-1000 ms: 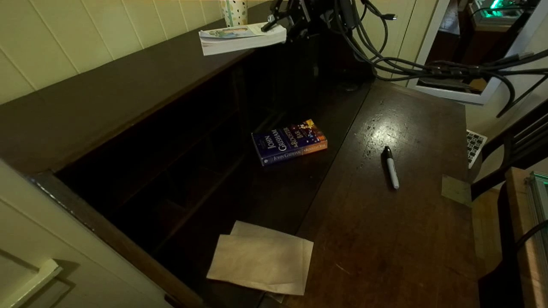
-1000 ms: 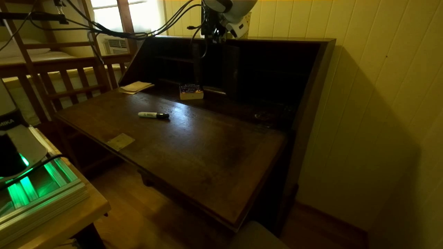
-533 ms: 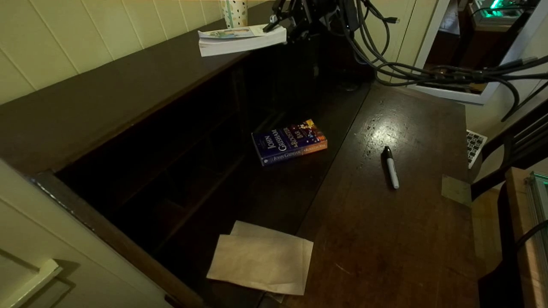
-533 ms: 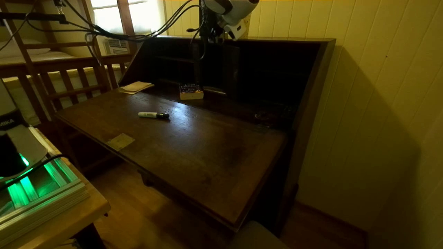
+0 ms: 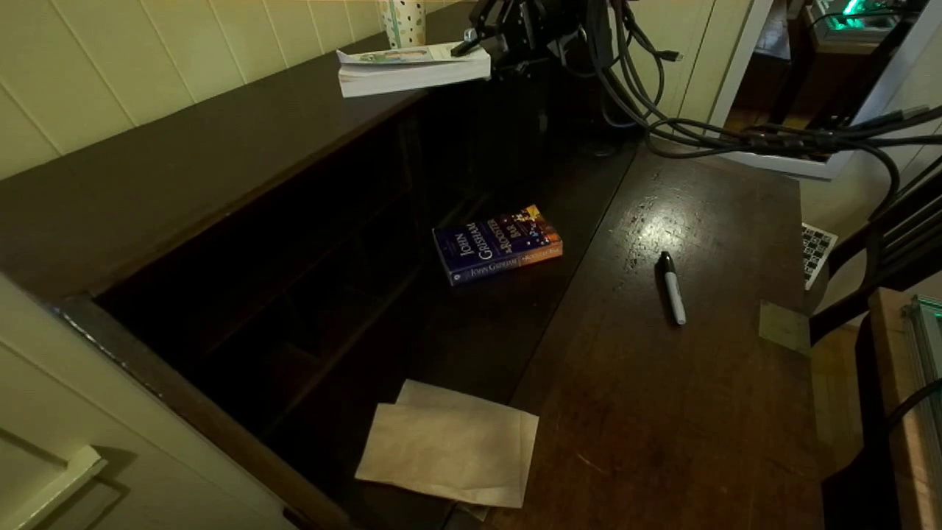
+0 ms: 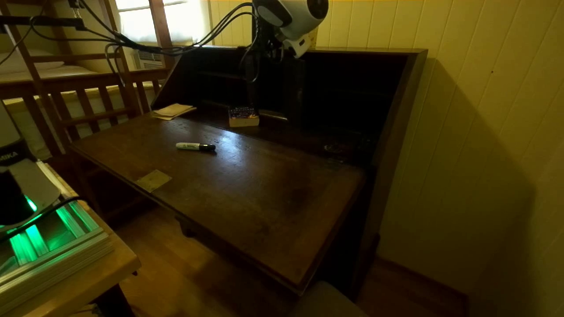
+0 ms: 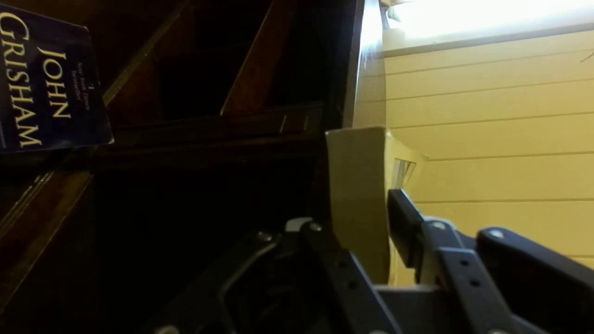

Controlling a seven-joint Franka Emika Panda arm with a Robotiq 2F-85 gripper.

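paperback (image 5: 414, 76), thick and white-edged, is in your gripper (image 7: 355, 218), held by one end at about the height of the upper ledge (image 5: 184, 169) of the dark wooden desk (image 5: 662, 412). your jaws stand part-way apart, by about the book's thickness: in the wrist view, one finger (image 7: 403, 227) lies along the cover and the edge of the pages shows between the two. at the free end, the cover lifts slightly away from the pages. you can't tell whether the underside touches the ledge. just behind it, in an exterior view, a spotted white container (image 5: 403, 26) stands upright near the pale panelled wall (image 5: 184, 59).

lower down, a dark blue john grisham book (image 5: 497, 246) lies flat, cover up, near the shadowed compartments; your wrist view catches part of it at the left edge. in both exterior views you have a marker (image 5: 673, 291), white with a black cap, lying on the desk's front part, and overlapping tan papers (image 5: 449, 445) well apart from it. black cables (image 5: 791, 138) trail from your arm (image 6: 295, 20).
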